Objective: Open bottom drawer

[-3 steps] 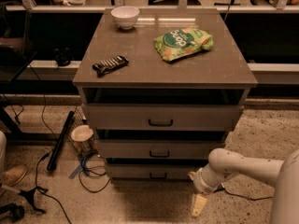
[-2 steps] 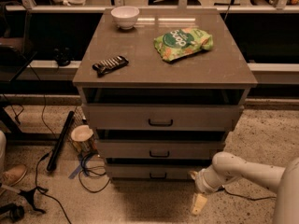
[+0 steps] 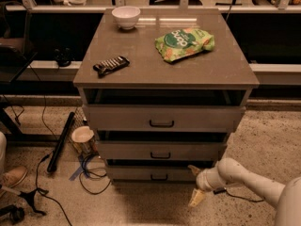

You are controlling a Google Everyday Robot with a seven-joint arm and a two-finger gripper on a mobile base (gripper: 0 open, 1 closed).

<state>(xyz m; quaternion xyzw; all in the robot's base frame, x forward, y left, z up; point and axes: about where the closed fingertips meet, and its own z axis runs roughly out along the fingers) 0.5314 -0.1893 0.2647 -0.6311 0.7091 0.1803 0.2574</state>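
The bottom drawer (image 3: pixel 141 173) is the lowest front of the grey-brown cabinet (image 3: pixel 164 69). It has a small dark bracket handle (image 3: pixel 159 177) at its centre and looks closed. My gripper (image 3: pixel 194 184) hangs low in front of the drawer's right end, to the right of the handle and apart from it. Its two pale fingers are spread, one fingertip (image 3: pixel 192 169) by the drawer front and the other (image 3: pixel 196 199) nearer the floor. It holds nothing.
The middle drawer (image 3: pixel 160 150) and top drawer (image 3: pixel 162 118) sit above. On the cabinet top lie a white bowl (image 3: pixel 126 17), a green chip bag (image 3: pixel 184 43) and a dark snack bar (image 3: pixel 111 65). A paper cup (image 3: pixel 83 138), a black bar (image 3: pixel 60 142) and cables (image 3: pixel 91 173) lie on the floor at the left.
The gripper has moved down and sideways and turned a little, staying near the bottom drawer's right end. The drawers have not moved.
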